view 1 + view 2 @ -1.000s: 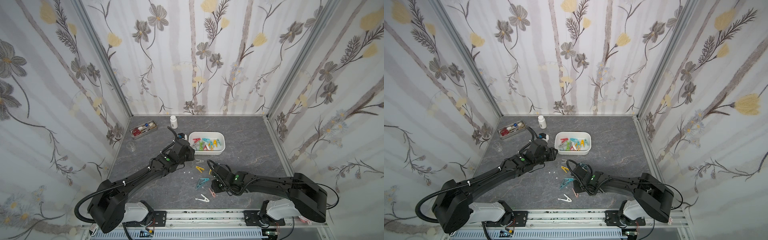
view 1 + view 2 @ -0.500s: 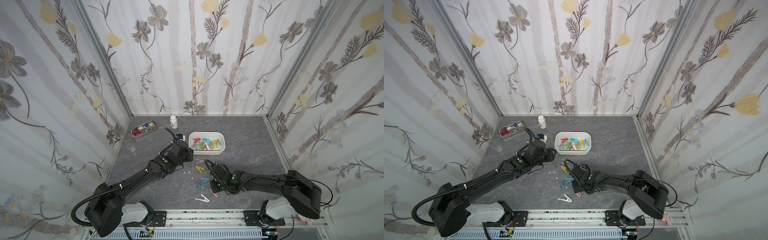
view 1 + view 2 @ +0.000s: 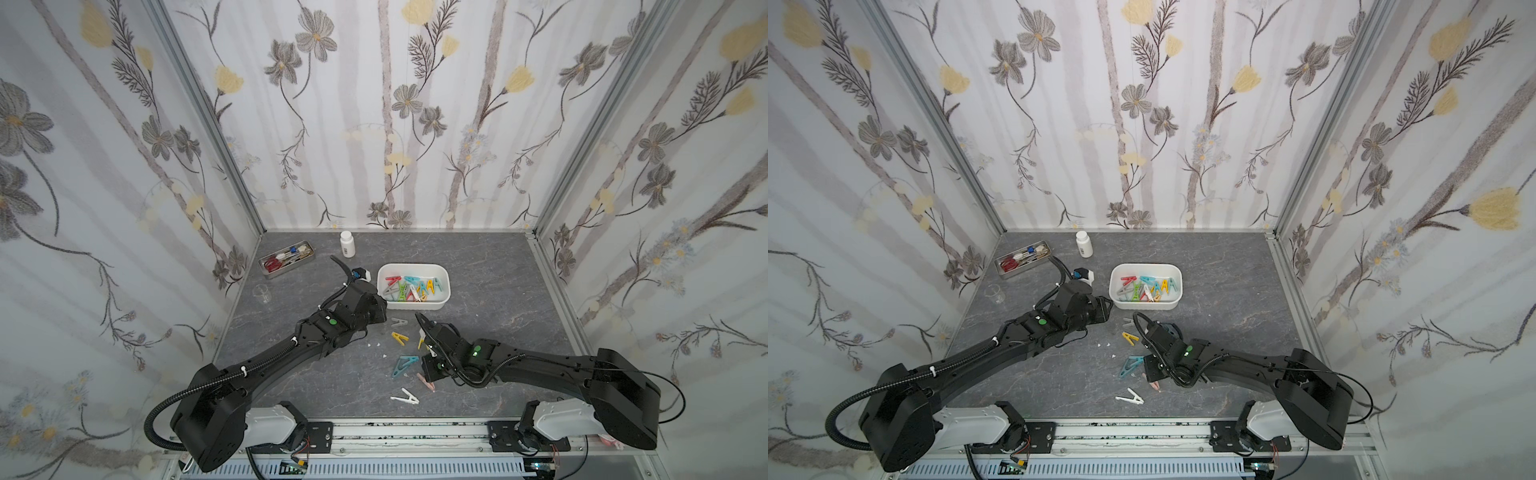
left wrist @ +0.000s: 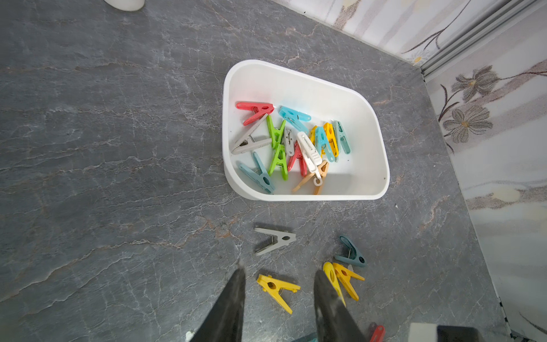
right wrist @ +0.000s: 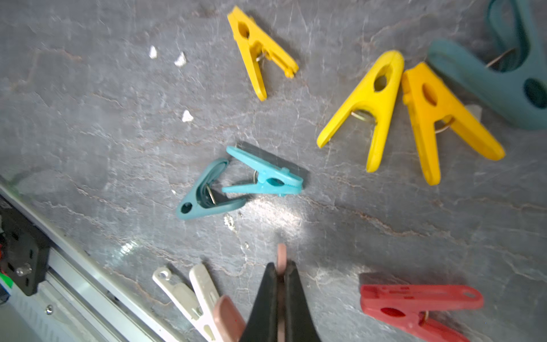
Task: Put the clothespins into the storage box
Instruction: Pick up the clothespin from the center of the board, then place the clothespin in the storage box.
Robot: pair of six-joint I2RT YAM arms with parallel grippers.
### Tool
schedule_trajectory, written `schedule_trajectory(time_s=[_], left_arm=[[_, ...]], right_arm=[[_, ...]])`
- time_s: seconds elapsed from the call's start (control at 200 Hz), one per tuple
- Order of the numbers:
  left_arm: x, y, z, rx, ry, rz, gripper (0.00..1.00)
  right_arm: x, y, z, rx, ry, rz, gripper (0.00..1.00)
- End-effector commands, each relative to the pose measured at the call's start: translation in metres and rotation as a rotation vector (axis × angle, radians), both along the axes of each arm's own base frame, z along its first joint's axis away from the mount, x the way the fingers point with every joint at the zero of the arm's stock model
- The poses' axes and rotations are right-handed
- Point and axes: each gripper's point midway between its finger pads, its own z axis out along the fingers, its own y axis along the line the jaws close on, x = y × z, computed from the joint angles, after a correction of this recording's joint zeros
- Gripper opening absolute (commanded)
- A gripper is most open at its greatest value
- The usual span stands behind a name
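Right end effector (image 5: 279, 266) pinches just one leg of the pink clothespin (image 5: 281, 254) — it may swivel loose when lifted; left end effector (image 4: 281, 271) hovers part-open, empty.

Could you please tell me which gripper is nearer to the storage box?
Left. The left gripper is open just short of the storage box; the right gripper is farther off, near the front rail, shut on a pink clothespin.

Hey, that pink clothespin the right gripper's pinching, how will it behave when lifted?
The right gripper pinches just one thin leg of the pink clothespin, so it may swivel or slip out. It looks like small, stiff plastic, so it is probably light and won't flex much.
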Motion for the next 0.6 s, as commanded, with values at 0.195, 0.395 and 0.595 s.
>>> schedule_trajectory(time_s=[0.195,0.395,0.595], left_arm=[[-0.009,0.004,-0.017,-0.03,0.051,0.024,0.38],[-0.024,0.017,-0.021,-0.04,0.083,0.053,0.38],[-0.034,0.03,-0.021,-0.041,0.104,0.093,0.38]], right_arm=[[0.072,0.003,0.072,0.207,-0.115,-0.031,0.03],[0.155,0.007,0.115,0.227,-0.266,-0.056,0.03],[0.226,0.005,0.107,0.12,-0.35,-0.089,0.04]])
